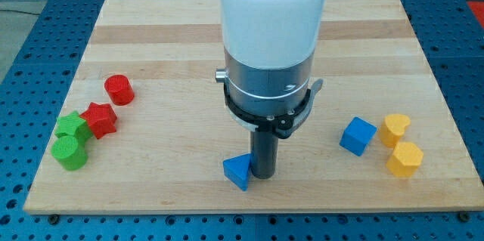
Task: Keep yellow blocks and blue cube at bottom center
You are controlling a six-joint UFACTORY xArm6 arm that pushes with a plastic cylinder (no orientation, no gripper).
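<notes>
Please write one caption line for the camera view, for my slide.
My tip beside the blue triangle at bottom centre; blue cube and two yellow blocks wait at right.

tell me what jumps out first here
The big white arm fills the view's centre, my tip touching a blue triangle near the bottom edge. At the right sit a blue cube and two yellow blocks; red and green blocks cluster at the left.

Arm (268,14) cut off at top; board (151,37) centre behind it.
</notes>
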